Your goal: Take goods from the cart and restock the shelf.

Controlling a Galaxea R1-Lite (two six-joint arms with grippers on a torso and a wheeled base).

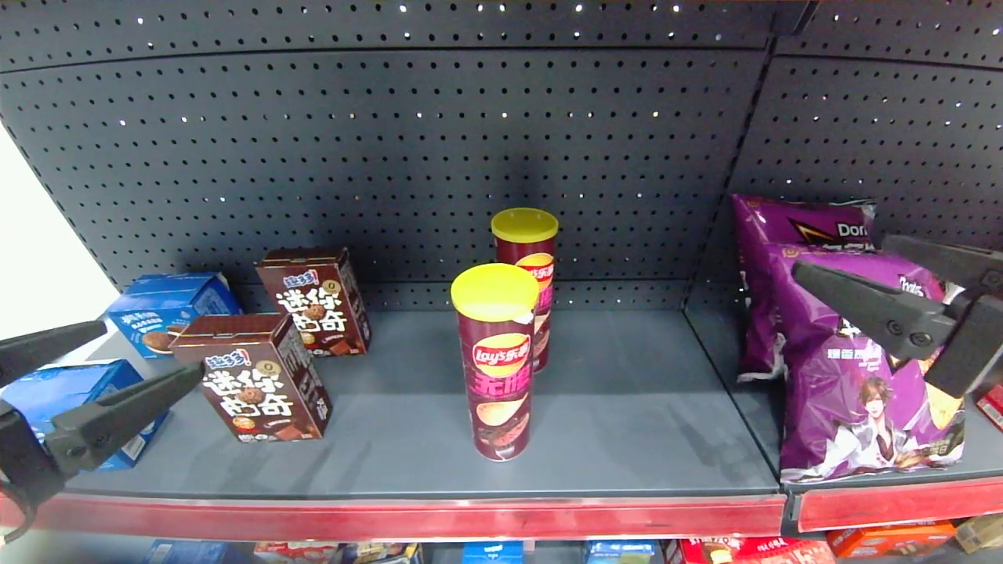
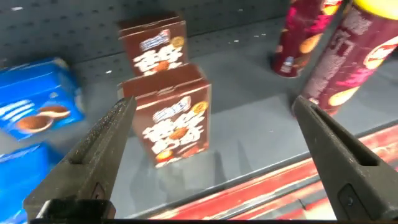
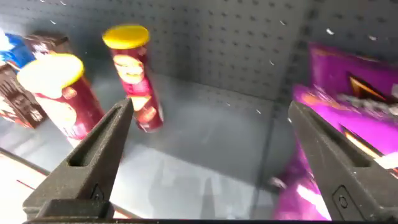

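Two maroon chip cans with yellow lids stand upright mid-shelf, the front can [image 1: 499, 368] [image 2: 354, 56] [image 3: 59, 93] ahead of the back can [image 1: 529, 258] [image 2: 298, 37] [image 3: 134, 78]. To their left stand two brown cookie boxes, the front box [image 1: 255, 376] [image 2: 171, 115] and the back box [image 1: 317, 301] [image 2: 152, 46]. My left gripper [image 1: 153, 347] [image 2: 214, 102] hangs open and empty at the shelf's front left, just before the front box. My right gripper [image 1: 842, 254] [image 3: 211, 107] is open and empty in front of the purple chip bags [image 1: 846, 376] [image 3: 348, 124].
Blue cookie boxes [image 1: 168, 309] [image 2: 34, 109] fill the far left of the grey shelf [image 1: 627, 407]. A red price rail [image 1: 407, 517] runs along its front edge, and a perforated back panel [image 1: 392, 157] closes the rear. Bare shelf floor lies between the cans and the purple bags. More goods sit on the shelf below.
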